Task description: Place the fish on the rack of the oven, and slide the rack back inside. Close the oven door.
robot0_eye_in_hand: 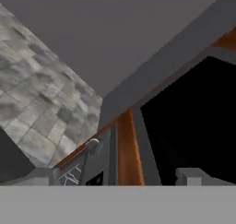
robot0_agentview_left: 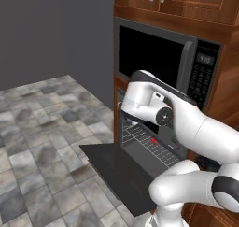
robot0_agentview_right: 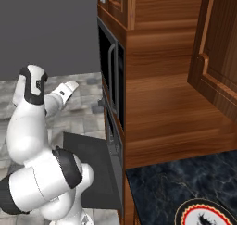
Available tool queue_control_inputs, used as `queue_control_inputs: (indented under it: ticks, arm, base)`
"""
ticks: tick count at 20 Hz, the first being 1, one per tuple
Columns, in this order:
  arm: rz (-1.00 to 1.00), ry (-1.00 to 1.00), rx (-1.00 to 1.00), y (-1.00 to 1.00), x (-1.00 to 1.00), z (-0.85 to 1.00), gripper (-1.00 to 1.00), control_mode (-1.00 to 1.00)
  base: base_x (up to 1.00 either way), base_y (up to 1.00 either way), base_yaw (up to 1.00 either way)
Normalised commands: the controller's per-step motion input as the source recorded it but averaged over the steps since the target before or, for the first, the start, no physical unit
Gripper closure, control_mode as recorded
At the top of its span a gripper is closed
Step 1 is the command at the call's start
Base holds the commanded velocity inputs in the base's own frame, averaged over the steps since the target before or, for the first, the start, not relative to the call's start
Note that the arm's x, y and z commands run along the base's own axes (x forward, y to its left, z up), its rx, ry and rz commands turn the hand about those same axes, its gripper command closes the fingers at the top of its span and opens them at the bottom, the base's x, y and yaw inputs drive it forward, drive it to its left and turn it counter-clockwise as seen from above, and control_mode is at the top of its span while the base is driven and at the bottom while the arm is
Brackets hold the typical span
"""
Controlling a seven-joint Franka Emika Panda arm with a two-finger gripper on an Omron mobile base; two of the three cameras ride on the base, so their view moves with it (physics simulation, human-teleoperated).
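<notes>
Fish [robot0_agentview_left: 152, 140] sits small and red-orange on the rack [robot0_agentview_left: 149, 142], which stands inside the oven [robot0_agentview_left: 140, 132] behind the lowered oven door [robot0_agentview_left: 122, 174]; that much the left base view gives me, with my forearm across the oven mouth below the microwave [robot0_agentview_left: 163, 58]. I judge the rack stiff, light and low in friction on its runners, best pushed at its front wire, the fish likely to slide if jolted; the door looks a flat rigid slab, best lifted at its free edge. Right base view: the door's broad face from above, a plate [robot0_agentview_right: 203, 215] on the counter [robot0_agentview_right: 176, 182]. Hand view: my fingertips [robot0_eye_in_hand: 191, 176] spread wide, empty, near an oven knob [robot0_eye_in_hand: 93, 145].
</notes>
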Motion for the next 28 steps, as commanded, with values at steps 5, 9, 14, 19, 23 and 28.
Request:
queue_control_inputs:
  ticks: [5, 9, 14, 19, 23, 28]
  arm:
    - [-0.16, 0.13, -1.00, 0.41, 0.00, 0.00, -1.00, -1.00]
    - [-0.16, 0.14, -1.00, 0.44, 0.00, 0.00, -1.00, -1.00]
    - [-0.16, 0.16, -1.00, 0.48, 0.00, 0.00, -1.00, -1.00]
    - [-0.15, 0.21, -1.00, 0.59, 0.00, 0.12, -1.00, -1.00]
    - [-0.15, 0.26, -0.93, 0.73, 0.00, 0.48, -1.00, -1.00]
    - [-0.16, 0.28, -0.78, 0.86, 0.00, 0.87, -1.00, -1.00]
  base:
    - [0.00, 0.00, 0.00]
    - [0.00, 0.00, 0.00]
    - [0.00, 0.00, 0.00]
    - [0.00, 0.00, 0.00]
    - [0.00, 0.00, 0.00]
    - [0.00, 0.00, 0.00]
